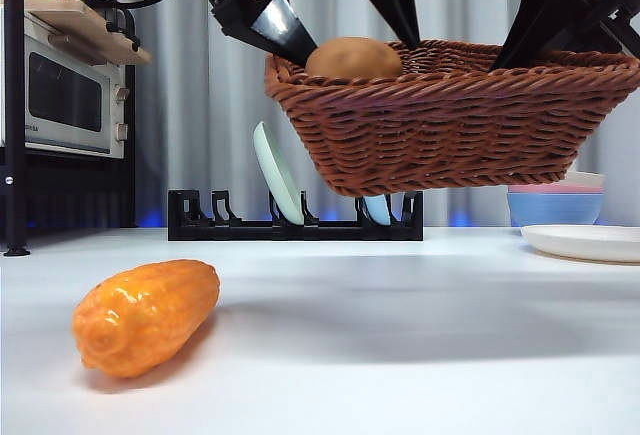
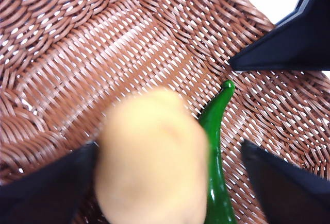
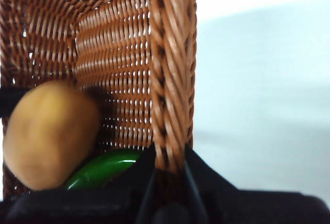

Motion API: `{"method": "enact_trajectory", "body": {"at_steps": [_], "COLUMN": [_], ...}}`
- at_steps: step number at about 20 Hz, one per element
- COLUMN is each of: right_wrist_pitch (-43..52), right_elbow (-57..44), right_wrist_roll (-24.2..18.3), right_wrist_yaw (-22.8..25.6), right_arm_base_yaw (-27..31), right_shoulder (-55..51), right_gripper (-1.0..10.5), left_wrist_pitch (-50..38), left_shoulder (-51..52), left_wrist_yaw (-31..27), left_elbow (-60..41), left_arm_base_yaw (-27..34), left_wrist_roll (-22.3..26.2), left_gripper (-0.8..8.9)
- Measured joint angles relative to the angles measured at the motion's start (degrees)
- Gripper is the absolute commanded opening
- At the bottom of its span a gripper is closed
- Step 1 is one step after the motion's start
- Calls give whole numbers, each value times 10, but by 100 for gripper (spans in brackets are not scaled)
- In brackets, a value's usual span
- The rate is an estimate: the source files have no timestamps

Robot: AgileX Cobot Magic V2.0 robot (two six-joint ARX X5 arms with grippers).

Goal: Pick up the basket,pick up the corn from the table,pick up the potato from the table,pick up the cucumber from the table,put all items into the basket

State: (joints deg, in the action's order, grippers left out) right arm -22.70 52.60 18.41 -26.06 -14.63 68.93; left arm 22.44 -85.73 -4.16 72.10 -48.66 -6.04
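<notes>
The brown wicker basket [image 1: 450, 125] hangs in the air above the white table [image 1: 400, 355]. My right gripper [image 3: 170, 154] is shut on its rim at the right end [image 1: 560, 15]. My left gripper [image 2: 169, 147] is over the basket's left part [image 1: 360, 47], its jaws open. The tan potato [image 2: 149, 157] sits between them at rim height [image 1: 355, 58], blurred, with a gap to one jaw. The green cucumber [image 2: 214, 147] lies on the basket floor [image 3: 103, 167]. The orange corn [image 1: 145, 315] lies on the table at the front left.
A black dish rack [image 1: 200, 217] with a pale green plate [image 1: 275, 170] stands behind the basket. Stacked bowls [image 1: 555, 205] and a white plate [image 1: 585, 242] are at the right. A toaster oven [image 1: 65, 90] sits on a shelf at the left.
</notes>
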Motion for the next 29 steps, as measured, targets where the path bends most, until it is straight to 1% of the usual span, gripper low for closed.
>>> {"method": "enact_trajectory", "body": {"at_steps": [3, 5, 8, 10, 12, 15, 16, 17, 19, 21, 26, 29], "right_wrist_pitch": [-3, -6, -7, -7, -7, -4, -2, 1, 0, 0, 0, 3], "right_elbow": [0, 0, 0, 0, 0, 0, 0, 0, 0, 0, 0, 0], "right_wrist_roll": [0, 0, 0, 0, 0, 0, 0, 0, 0, 0, 0, 0], "right_wrist_yaw": [0, 0, 0, 1, 1, 1, 2, 2, 6, 12, 14, 14], "right_arm_base_yaw": [0, 0, 0, 0, 0, 0, 0, 0, 0, 0, 0, 6], "right_shoulder": [0, 0, 0, 0, 0, 0, 0, 0, 0, 0, 0, 0], "right_gripper": [-16, -16, -16, -16, -16, -16, -16, -16, -16, -16, -16, -16], "left_wrist_pitch": [23, 47, 112, 180, 270, 406, 435, 445, 431, 398, 256, 212], "left_shoulder": [29, 65, 133, 181, 211, 214, 211, 211, 211, 211, 200, 156], "left_wrist_yaw": [-2, -2, -2, -2, -2, -2, -2, -2, -2, -6, -15, -15], "left_elbow": [3, 27, 71, 84, 85, 83, 76, 64, 27, -27, -182, -220], "left_arm_base_yaw": [-2, -10, -18, -20, -21, -21, -21, -22, -29, -30, -29, -24], "left_wrist_roll": [0, 0, 0, -2, -11, -47, -57, -68, -89, -106, -152, -163], "left_gripper": [503, 503, 503, 502, 502, 502, 502, 502, 500, 499, 499, 499]}}
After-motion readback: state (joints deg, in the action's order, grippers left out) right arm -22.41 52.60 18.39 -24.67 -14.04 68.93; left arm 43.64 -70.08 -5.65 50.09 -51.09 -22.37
